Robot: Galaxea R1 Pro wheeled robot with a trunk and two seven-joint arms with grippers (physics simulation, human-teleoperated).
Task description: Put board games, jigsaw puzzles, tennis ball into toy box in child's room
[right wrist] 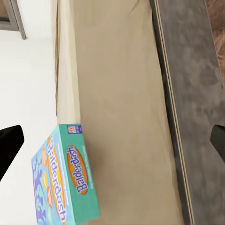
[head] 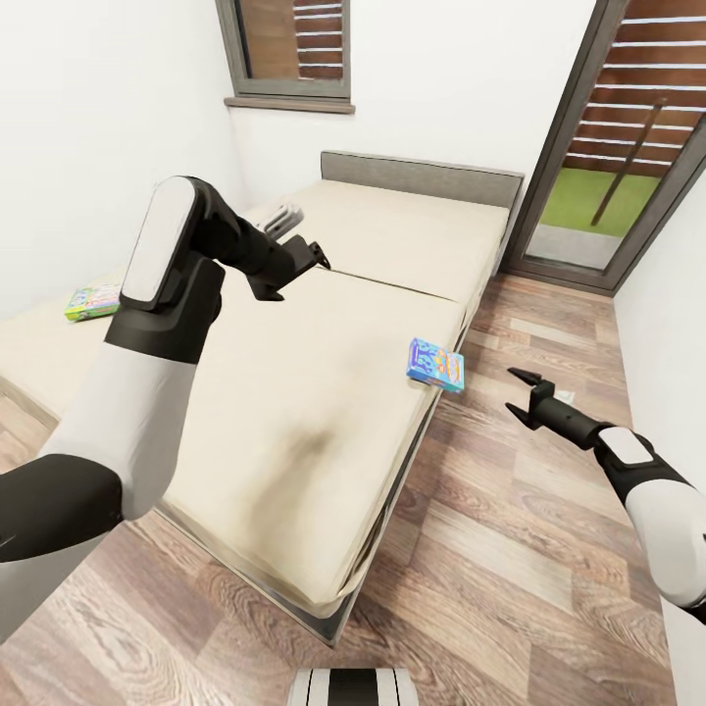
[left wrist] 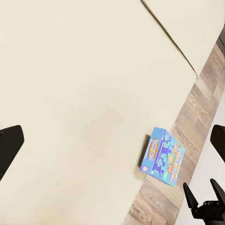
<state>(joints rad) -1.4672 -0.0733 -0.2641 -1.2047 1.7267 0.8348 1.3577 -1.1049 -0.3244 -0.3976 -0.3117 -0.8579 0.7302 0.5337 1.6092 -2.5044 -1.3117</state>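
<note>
A small blue board game [head: 436, 365] lies at the right edge of the beige bed [head: 294, 392], partly overhanging it; it also shows in the left wrist view as a blue box [left wrist: 163, 157]. The right wrist view sees it close up as a teal-edged box [right wrist: 65, 185] printed "Balderdash". A green-white board game [head: 93, 301] lies on the bed's far left by the wall. My left gripper [head: 312, 257] hovers open above the middle of the mattress. My right gripper [head: 520, 390] is open over the floor, just right of the blue box and apart from it.
Wood plank floor [head: 529, 549] runs along the bed's right side and foot. A grey headboard [head: 422, 178] stands at the far end, a window [head: 289, 49] above it, and a glass door [head: 608, 176] at the right. White walls close both sides.
</note>
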